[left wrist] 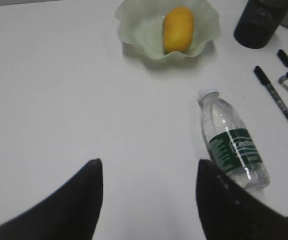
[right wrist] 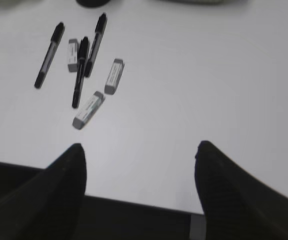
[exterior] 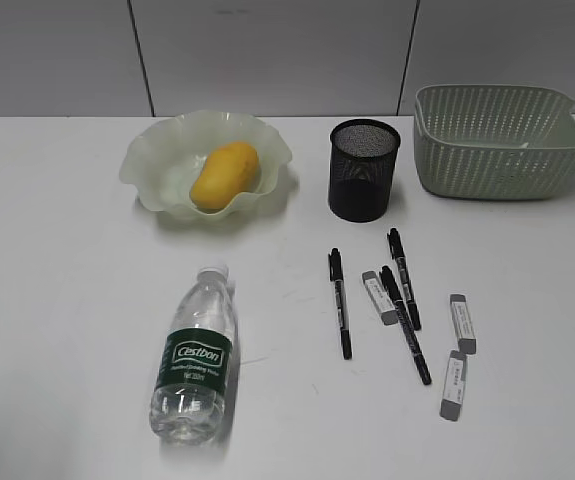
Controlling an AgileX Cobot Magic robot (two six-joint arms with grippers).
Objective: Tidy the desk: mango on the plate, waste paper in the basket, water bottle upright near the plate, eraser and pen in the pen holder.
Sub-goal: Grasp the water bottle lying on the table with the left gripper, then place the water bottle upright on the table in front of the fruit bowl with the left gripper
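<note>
The yellow mango [exterior: 225, 176] lies in the pale green wavy plate [exterior: 157, 160]. The water bottle [exterior: 197, 355] lies on its side on the white desk [exterior: 57, 300], cap toward the plate. Three black pens [exterior: 339, 302] and three grey erasers [exterior: 462, 323] lie loose in front of the black mesh pen holder [exterior: 364, 170]. The green basket [exterior: 502, 140] stands at the back right. No waste paper shows. My left gripper [left wrist: 149, 167] is open and empty, left of the bottle [left wrist: 232, 142]. My right gripper [right wrist: 139, 150] is open and empty near the desk's front edge, right of the erasers [right wrist: 88, 109].
The left wrist view also shows the mango [left wrist: 178, 28], the plate [left wrist: 133, 25] and the pen holder [left wrist: 256, 25]. The pens [right wrist: 80, 70] show in the right wrist view. The desk's front edge [right wrist: 133, 200] runs under my right gripper. Neither arm shows in the exterior view.
</note>
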